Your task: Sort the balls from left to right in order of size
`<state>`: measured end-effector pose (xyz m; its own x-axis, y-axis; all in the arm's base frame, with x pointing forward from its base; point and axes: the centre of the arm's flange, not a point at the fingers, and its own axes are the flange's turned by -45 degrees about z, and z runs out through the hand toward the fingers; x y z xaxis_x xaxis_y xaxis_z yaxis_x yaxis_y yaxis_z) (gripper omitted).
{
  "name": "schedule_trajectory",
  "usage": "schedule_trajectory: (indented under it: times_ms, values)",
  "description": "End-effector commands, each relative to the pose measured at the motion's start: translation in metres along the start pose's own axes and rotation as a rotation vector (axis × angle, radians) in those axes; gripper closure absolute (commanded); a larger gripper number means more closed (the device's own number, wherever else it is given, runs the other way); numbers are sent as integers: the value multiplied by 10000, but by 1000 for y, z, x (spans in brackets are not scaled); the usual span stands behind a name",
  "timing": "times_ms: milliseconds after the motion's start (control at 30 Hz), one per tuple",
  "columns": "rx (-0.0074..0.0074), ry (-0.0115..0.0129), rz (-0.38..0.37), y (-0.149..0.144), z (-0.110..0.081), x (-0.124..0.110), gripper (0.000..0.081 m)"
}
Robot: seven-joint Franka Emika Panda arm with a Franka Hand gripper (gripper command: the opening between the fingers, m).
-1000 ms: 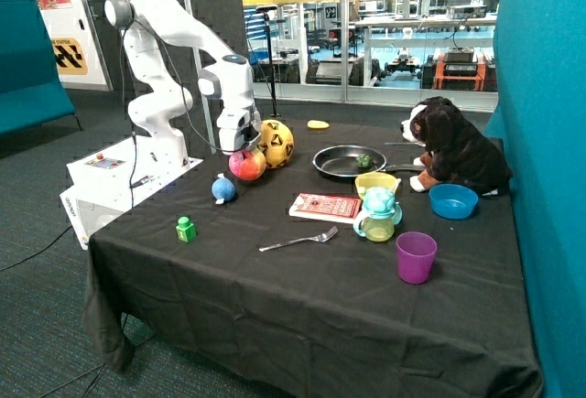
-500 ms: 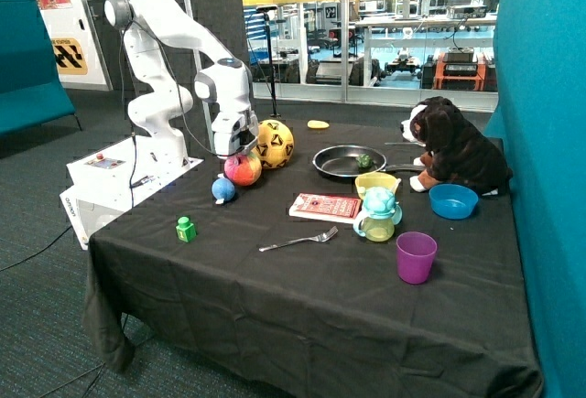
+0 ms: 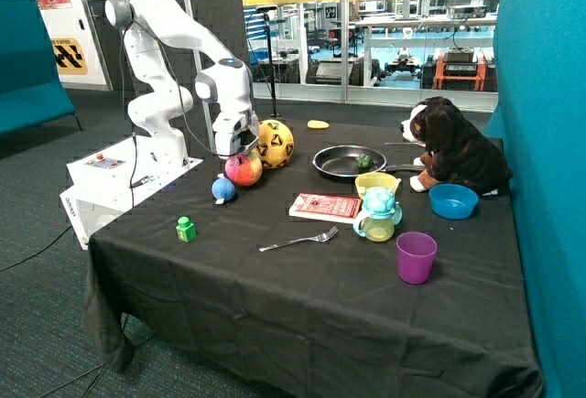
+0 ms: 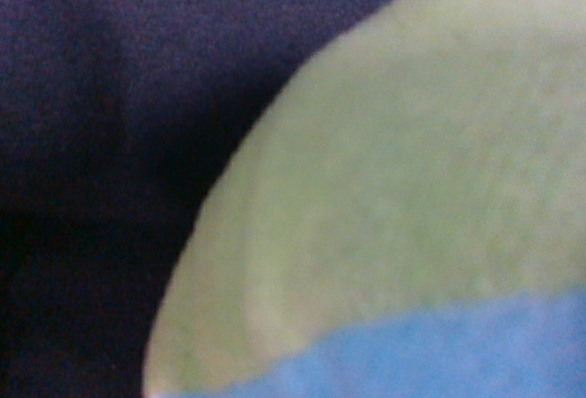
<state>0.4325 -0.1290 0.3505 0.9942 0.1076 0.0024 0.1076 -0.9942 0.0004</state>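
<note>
Three balls lie in a slanting row on the black tablecloth [image 3: 302, 306]. The small blue ball [image 3: 223, 188] is nearest the table's left edge. The mid-sized pink-orange-yellow ball [image 3: 244, 170] sits beside it, resting on the cloth. The large yellow ball with black markings [image 3: 276, 143] is behind and to the right. My gripper [image 3: 236, 149] hangs straight down onto the top of the mid-sized ball. In the wrist view this ball [image 4: 412, 188] fills most of the picture, yellow-green with a blue band, against dark cloth.
A green block [image 3: 186, 229] and a fork [image 3: 298, 241] lie nearer the front. To the right are a pan [image 3: 341, 166] with a small green item, a red booklet [image 3: 326, 206], a teal sippy cup [image 3: 377, 213], a purple cup [image 3: 416, 257], a blue bowl [image 3: 453, 200] and a plush dog [image 3: 453, 146].
The gripper and the mid-sized ball shifted slightly left, towards the blue ball, and down onto the cloth one second ago. Over the last half second nothing has visibly moved.
</note>
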Motion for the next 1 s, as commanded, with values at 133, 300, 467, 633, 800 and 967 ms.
schedule_trajectory:
  times_ms: [133, 300, 467, 633, 800, 967]
  values:
    - [4, -24, 10, -1, -2, 3, 0]
    - [4, -24, -65, -3, -4, 3, 0]
    - [5, -24, -281, -10, -7, 5, 0]
    - [5, -24, -484, -17, -8, 5, 0]
    - [5, -24, -474, -18, -8, 3, 0]
    - [5, -24, -304, -13, -9, 2, 0]
